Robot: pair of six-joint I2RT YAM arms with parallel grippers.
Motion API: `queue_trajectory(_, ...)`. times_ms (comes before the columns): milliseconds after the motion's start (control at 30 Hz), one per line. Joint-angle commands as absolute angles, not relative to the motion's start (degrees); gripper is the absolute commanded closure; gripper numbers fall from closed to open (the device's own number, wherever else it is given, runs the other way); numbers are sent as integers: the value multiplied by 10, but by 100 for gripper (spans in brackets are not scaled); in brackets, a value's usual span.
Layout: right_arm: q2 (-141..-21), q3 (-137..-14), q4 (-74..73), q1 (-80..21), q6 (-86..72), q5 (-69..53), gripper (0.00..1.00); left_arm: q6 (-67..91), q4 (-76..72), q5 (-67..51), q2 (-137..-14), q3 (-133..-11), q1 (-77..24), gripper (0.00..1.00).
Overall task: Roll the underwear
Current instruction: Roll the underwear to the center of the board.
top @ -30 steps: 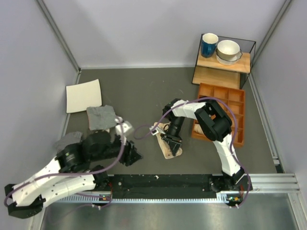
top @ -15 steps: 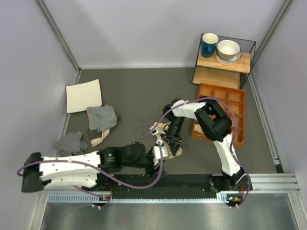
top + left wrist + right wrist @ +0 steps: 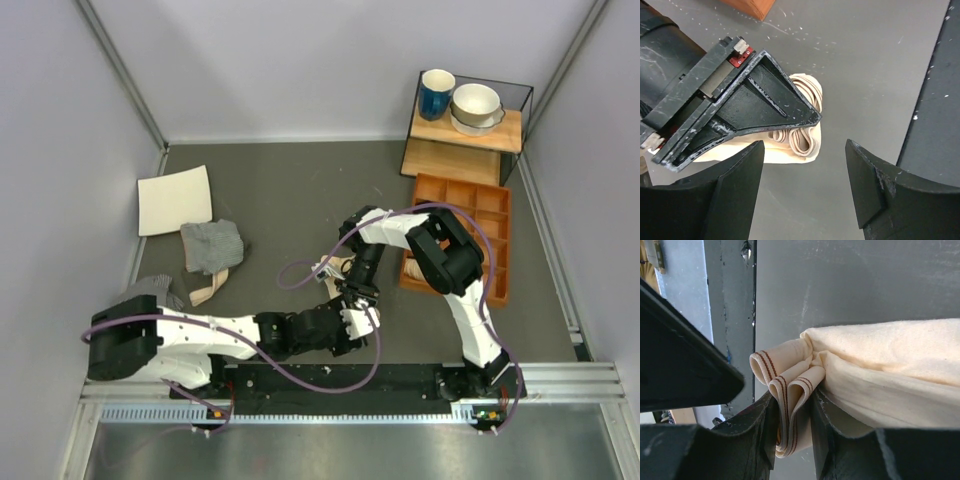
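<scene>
The underwear [image 3: 880,360] is a pale peach cloth with a red-striped waistband, partly rolled on the grey table. My right gripper [image 3: 791,436] is shut on its bunched waistband end. In the top view the right gripper [image 3: 360,293] stands over the underwear [image 3: 372,318] at the table's centre front and hides most of it. My left gripper [image 3: 805,185] is open and empty, its jaws wide apart just short of the underwear's rolled end [image 3: 796,142]. In the top view the left gripper [image 3: 352,322] sits right beside the right one.
A white paper sheet [image 3: 175,199] lies at the far left, with two grey cloths [image 3: 212,245] [image 3: 150,293] nearer the front. An orange compartment tray [image 3: 470,235] lies to the right. Behind it a shelf [image 3: 465,140] holds a blue mug [image 3: 436,93] and bowls [image 3: 476,105]. A black strip [image 3: 340,380] runs along the front edge.
My left arm has swung from the left side to the centre, bringing its open gripper up to the underwear. My right gripper has kept its hold and hardly moved.
</scene>
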State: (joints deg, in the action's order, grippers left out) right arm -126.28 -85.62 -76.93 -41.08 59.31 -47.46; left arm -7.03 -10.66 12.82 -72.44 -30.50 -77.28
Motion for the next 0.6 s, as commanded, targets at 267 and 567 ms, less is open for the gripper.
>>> queue_trajectory(267,-1252,-869,-757,-404,599,-481,70,-120,-151,179,-804,-341,-754,28)
queue_trajectory(567,-1253,-868,-757,-404,599,-482,69,-123,-182,153,-838,-344,-740,30)
